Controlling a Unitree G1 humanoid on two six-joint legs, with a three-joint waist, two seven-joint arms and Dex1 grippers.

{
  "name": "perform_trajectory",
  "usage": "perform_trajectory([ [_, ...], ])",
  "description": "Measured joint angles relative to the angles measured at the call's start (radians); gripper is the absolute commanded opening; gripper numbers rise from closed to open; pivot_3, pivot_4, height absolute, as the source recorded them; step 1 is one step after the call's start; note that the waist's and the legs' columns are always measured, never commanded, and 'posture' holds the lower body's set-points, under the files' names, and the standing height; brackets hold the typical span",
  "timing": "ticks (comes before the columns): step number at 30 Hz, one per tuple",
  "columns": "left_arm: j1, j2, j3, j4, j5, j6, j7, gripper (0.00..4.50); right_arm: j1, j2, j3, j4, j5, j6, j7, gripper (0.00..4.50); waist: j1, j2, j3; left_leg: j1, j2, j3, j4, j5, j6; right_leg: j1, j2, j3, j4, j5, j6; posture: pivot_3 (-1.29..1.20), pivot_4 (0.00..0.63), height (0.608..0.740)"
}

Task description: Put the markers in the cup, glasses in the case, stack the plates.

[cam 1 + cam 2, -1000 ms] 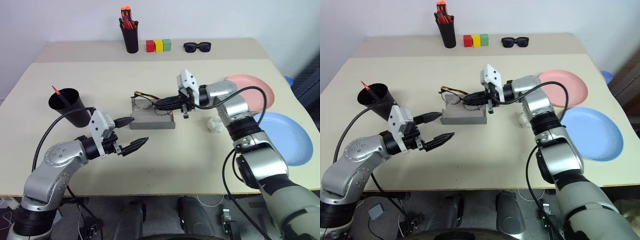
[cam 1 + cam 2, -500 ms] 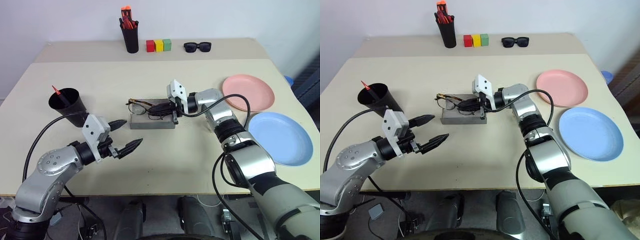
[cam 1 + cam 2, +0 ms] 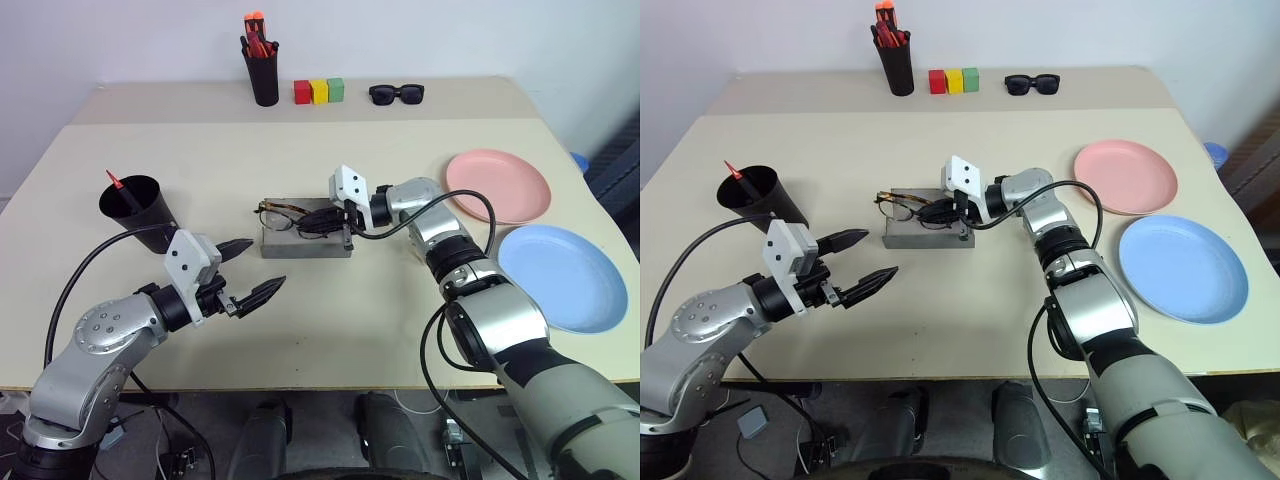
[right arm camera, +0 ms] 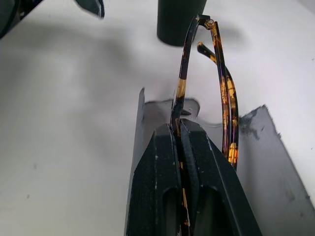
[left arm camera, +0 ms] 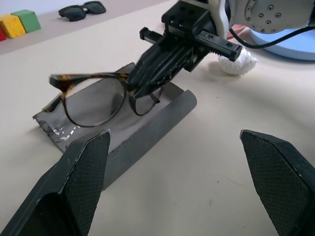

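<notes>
- Right hand (image 3: 322, 217) has come down and leftward with the glasses (image 3: 292, 217); a second ago they hung above the case (image 3: 305, 240), now they sit low over its open tray, whether resting on it can't tell.
- Left hand (image 3: 252, 270) hardly shifted, nearest the front edge of the surface (image 3: 360, 330), fingers spread wide, holding nothing, pointing toward the case, apart from it.
- Right hand pinched tight on the glasses frame near one lens, fingers closed; wrist view shows the tortoise-pattern temples folded beside the fingertips.
- Case grey, lies open mid-surface, just beyond the left hand.
- Small white crumpled lump (image 5: 237, 62) on the surface beside the right arm, near the case.
- Cup (image 3: 140, 212) at the left, tilted, behind the left arm; red-tipped marker (image 3: 117, 183) pokes out of its mouth. Second marker can't be made out.
- Blue plate (image 3: 562, 276) at the right near edge, pink plate (image 3: 498, 185) just behind it, side by side, not stacked, rims close but apart.
- Far back: narrow black cup of orange-red markers (image 3: 262, 70), red, yellow, green blocks (image 3: 318, 91) in a row, dark sunglasses (image 3: 396, 94) to their right.
</notes>
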Motion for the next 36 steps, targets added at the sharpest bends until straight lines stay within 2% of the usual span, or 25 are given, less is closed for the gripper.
perform_trajectory([
  [7, 0.002, -0.001, -0.003, -0.001, 0.001, 0.000, 0.003, 4.36, 0.000, -0.012, 0.002, 0.017, -0.041, -0.007, 0.021, 0.06, 0.000, 0.000, 0.000, 0.000, 0.000, 0.000, 0.000, 0.000, 0.000, 0.000, 0.000, 0.000, 0.000, 0.000, 0.000, 0.00, 0.150, 0.740],
  [10, 0.015, -0.002, -0.003, -0.002, 0.001, 0.000, 0.004, 4.36, 0.000, -0.017, 0.002, 0.028, -0.053, -0.006, 0.031, 0.96, -0.001, 0.000, 0.000, 0.000, 0.000, 0.000, 0.000, 0.000, 0.000, 0.000, 0.000, 0.000, 0.000, 0.000, 0.000, 0.00, 0.150, 0.740],
  [17, 0.044, 0.000, -0.003, -0.004, 0.001, -0.002, -0.001, 4.36, 0.000, -0.021, 0.002, 0.029, -0.064, 0.008, 0.050, 4.47, 0.000, 0.000, 0.000, 0.000, 0.000, 0.000, 0.000, 0.000, 0.000, 0.000, 0.000, 0.000, 0.000, 0.000, 0.000, 0.00, 0.150, 0.740],
  [24, 0.059, 0.014, 0.008, -0.012, -0.004, -0.003, -0.007, 4.36, 0.004, -0.024, -0.018, 0.018, -0.058, 0.008, 0.026, 4.47, 0.000, 0.000, 0.000, 0.000, 0.000, 0.000, 0.000, 0.000, 0.000, 0.000, 0.000, 0.000, 0.000, 0.000, 0.000, 0.00, 0.150, 0.740],
  [27, 0.016, -0.005, 0.015, -0.012, -0.037, 0.008, 0.008, 4.36, 0.029, -0.050, -0.046, -0.059, -0.026, 0.044, 0.035, 4.47, 0.006, 0.000, 0.000, 0.000, 0.000, 0.000, 0.000, 0.000, 0.000, 0.000, 0.000, 0.000, 0.000, 0.000, 0.000, 0.00, 0.150, 0.740],
  [33, -0.168, -0.071, 0.040, 0.025, -0.108, 0.086, 0.117, 4.36, 0.186, -0.205, -0.116, -0.373, 0.036, 0.195, 0.014, 4.47, 0.009, 0.000, 0.000, 0.000, 0.000, -0.001, 0.001, 0.000, 0.000, 0.001, 0.000, 0.000, -0.001, 0.000, 0.000, 0.00, 0.150, 0.740],
  [36, -0.328, -0.141, 0.033, 0.110, -0.103, 0.161, 0.244, 4.36, 0.359, -0.304, -0.154, -0.624, 0.074, 0.340, -0.027, 4.47, 0.016, -0.001, 0.000, -0.001, 0.000, -0.001, 0.002, 0.000, 0.000, 0.001, 0.000, 0.000, 0.000, 0.000, 0.000, 0.00, 0.150, 0.740],
])
